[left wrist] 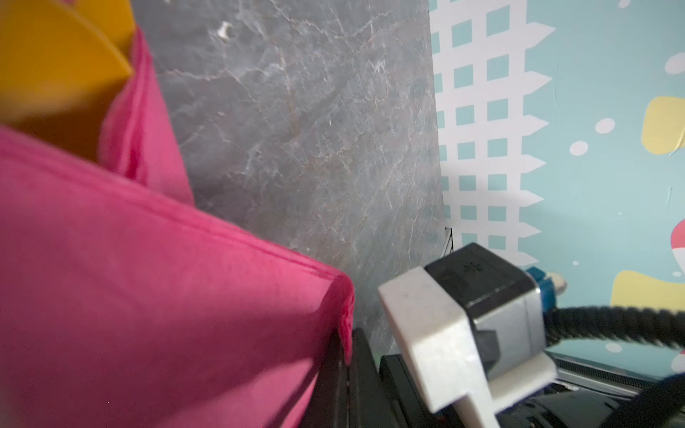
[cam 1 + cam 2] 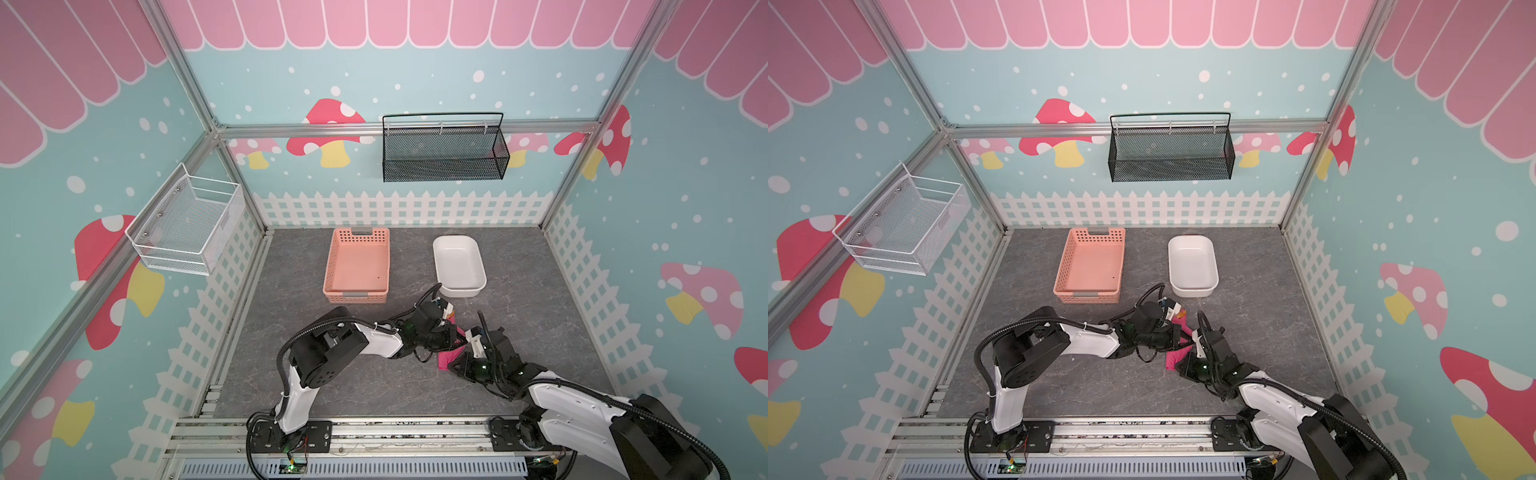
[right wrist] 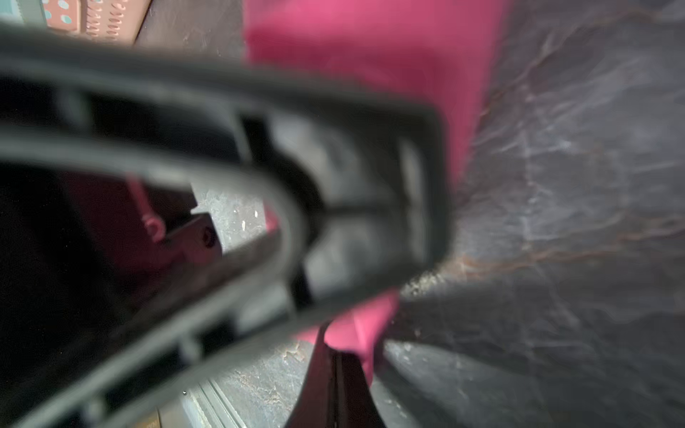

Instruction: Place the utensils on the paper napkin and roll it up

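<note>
1. The left gripper [image 1: 343,357] is brought in from 9 o'clock. Its jaws are pressed together on a folded edge of the napkin [image 2: 448,360].
2. The napkin is found bunched between the two grippers, just off the middle of the table [image 2: 311,374] toward 5 o'clock. The basket [image 2: 332,266] stands at 10 o'clock of it and the dish [image 2: 437,259] at 12 o'clock. The utensils [image 1: 55,74] are seen tucked inside a fold in the left wrist view.
3. The right gripper [image 3: 335,374] is brought in from 4 o'clock. Its jaws are closed, with a pink corner pinched between them.
4. The rolling is judged to be under way and not yet finished. Both pinches are best turned together in one direction, with the fold drawn snug around the utensils. Only a gentle pull should be used, since thin paper is easily torn. The roll should be held level, so that nothing slides out of an open end.
5. In both top views most of the napkin is covered by the grippers, and only pink slivers are shown.
6. How many utensils are wrapped cannot be told, as only blurred yellow curves are visible.
7. The right wrist view is largely blocked by a blurred dark frame [image 3: 222,166].
8. Whether the napkin is lifted off the table cannot be made out.
</note>
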Motion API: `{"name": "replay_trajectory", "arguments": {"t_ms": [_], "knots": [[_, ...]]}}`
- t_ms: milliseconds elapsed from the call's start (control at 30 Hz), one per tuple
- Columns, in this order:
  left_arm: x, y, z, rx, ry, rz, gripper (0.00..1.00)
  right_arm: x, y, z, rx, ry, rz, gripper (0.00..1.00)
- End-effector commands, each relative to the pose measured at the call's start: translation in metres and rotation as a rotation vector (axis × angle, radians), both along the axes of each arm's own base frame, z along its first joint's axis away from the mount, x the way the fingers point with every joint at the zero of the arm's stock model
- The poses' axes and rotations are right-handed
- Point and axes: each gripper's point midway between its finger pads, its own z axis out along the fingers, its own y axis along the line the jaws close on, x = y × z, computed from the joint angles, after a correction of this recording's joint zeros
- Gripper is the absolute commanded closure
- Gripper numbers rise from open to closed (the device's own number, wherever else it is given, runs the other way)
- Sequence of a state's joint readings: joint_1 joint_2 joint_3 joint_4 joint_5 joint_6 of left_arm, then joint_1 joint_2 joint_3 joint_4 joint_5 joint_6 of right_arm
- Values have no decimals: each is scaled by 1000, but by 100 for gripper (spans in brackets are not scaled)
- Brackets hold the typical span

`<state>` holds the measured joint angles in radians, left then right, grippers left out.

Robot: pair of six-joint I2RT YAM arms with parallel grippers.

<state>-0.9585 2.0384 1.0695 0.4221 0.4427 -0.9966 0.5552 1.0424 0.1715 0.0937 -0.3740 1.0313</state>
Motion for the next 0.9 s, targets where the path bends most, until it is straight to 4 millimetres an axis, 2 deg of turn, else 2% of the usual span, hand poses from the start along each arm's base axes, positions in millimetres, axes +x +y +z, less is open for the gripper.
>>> {"name": "replay_trajectory", "arguments": {"t_ms": [0,300,567,733,867], "knots": [[3,-10,7,4,-47,-30,100,-28,-29,-37,-147,142,-27,100],[1,-19,-23,29,16,-57,100,-30,-30,-39,-156,146,-21,100],[0,-15,-53,80,51,-53,100,-31,-31,-37,-155,145,-20,100],[-2,-4,-73,109,70,-36,100,-22,-27,-19,-139,101,-26,100],[-1,0,-77,101,88,-23,100,-10,-23,2,-132,58,-28,100]]}}
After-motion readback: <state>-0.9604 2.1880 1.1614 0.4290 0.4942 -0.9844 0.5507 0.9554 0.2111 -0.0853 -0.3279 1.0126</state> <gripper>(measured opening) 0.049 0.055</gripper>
